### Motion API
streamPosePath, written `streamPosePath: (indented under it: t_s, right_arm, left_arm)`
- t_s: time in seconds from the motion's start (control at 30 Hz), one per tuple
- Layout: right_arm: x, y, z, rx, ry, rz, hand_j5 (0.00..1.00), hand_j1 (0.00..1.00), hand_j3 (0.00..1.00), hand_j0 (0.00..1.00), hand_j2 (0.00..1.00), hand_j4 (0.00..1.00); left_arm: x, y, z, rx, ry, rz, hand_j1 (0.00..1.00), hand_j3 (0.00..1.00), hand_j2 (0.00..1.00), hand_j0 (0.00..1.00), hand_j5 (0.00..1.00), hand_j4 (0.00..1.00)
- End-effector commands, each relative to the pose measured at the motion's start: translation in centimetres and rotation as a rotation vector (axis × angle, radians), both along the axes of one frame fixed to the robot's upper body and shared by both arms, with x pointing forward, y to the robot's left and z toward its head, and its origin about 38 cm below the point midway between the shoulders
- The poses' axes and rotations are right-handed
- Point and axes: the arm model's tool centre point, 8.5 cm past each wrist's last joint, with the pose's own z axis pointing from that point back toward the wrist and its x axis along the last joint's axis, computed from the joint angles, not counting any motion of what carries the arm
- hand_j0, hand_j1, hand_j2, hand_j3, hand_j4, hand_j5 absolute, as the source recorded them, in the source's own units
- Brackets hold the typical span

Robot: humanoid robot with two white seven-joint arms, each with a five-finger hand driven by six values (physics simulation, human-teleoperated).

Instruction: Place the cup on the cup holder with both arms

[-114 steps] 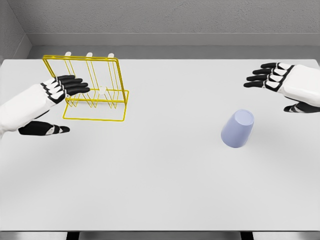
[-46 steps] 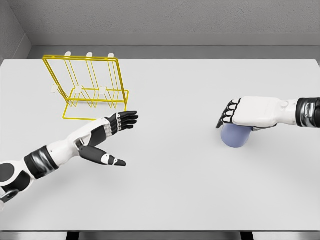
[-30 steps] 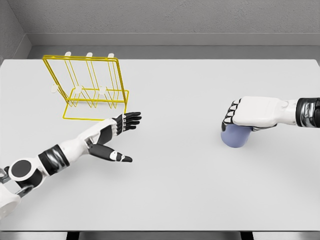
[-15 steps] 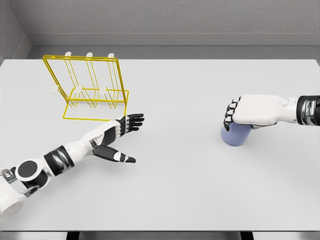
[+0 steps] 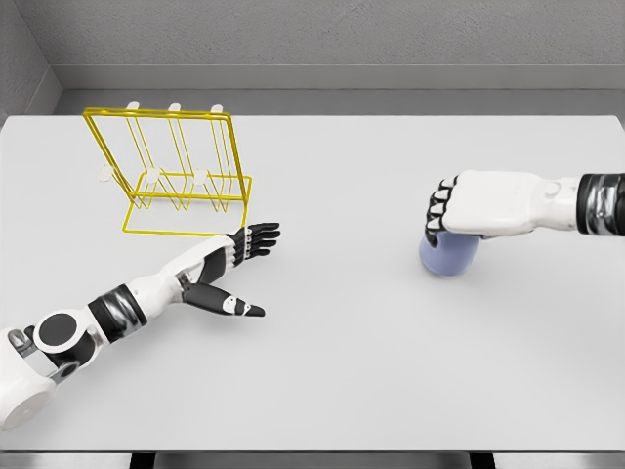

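Observation:
A pale lilac cup (image 5: 447, 255) hangs just above the white table (image 5: 332, 371) at the right, with my right hand (image 5: 459, 210) shut on its top from above. The yellow wire cup holder (image 5: 178, 176) stands at the back left, with white-tipped pegs along its top. My left hand (image 5: 239, 264) reaches out flat in front of the holder's near right corner, fingers spread and thumb pointing right, holding nothing. A wide stretch of table separates the two hands.
A grey wall (image 5: 322, 39) runs behind the table's far edge. The near table edge (image 5: 312, 451) lies along the bottom of the view. Nothing else stands on the surface.
The right hand came down onto the cup, closed on it, and now carries it slightly left and up. The left arm swung from beside the holder to the table in front of it.

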Motion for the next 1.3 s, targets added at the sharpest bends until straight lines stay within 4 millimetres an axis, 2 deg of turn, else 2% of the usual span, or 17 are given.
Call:
streamPosePath:
  t_s: [0.0, 0.63, 0.77, 1.1, 1.27]
  right_arm:
    - [-0.1, 0.8, 0.0, 0.021, 0.002, 0.015, 0.53, 0.53, 0.53, 0.53, 0.53, 0.53]
    - [0.2, 6.2, 0.2, 0.131, -0.01, 0.12, 0.53, 0.53, 0.53, 0.53, 0.53, 0.53]
    - [0.1, 8.1, -0.1, 0.161, -0.006, 0.155, 0.53, 0.53, 0.53, 0.53, 0.53, 0.53]
    - [-0.2, 11.2, -0.6, 0.196, -0.011, 0.209, 0.53, 0.53, 0.53, 0.53, 0.53, 0.53]
    - [-0.6, 13.2, -1.4, 0.189, -0.016, 0.247, 0.53, 0.53, 0.53, 0.53, 0.53, 0.53]
  left_arm:
    - [0.0, 0.1, 0.0, -0.001, 0.002, 0.003, 1.0, 1.0, 1.0, 1.0, 1.0, 1.0]
    - [0.5, 0.3, 0.1, 0.006, -0.004, 0.01, 1.0, 1.0, 1.0, 1.0, 1.0, 1.0]
    - [0.6, 0.4, 0.2, 0.009, -0.006, 0.012, 1.0, 1.0, 1.0, 1.0, 1.0, 1.0]
    - [0.7, 0.4, 0.1, 0.009, -0.005, 0.013, 1.0, 1.0, 1.0, 1.0, 1.0, 1.0]
    - [1.1, 1.1, -0.1, 0.023, -0.003, 0.032, 1.0, 1.0, 1.0, 1.0, 1.0, 1.0]
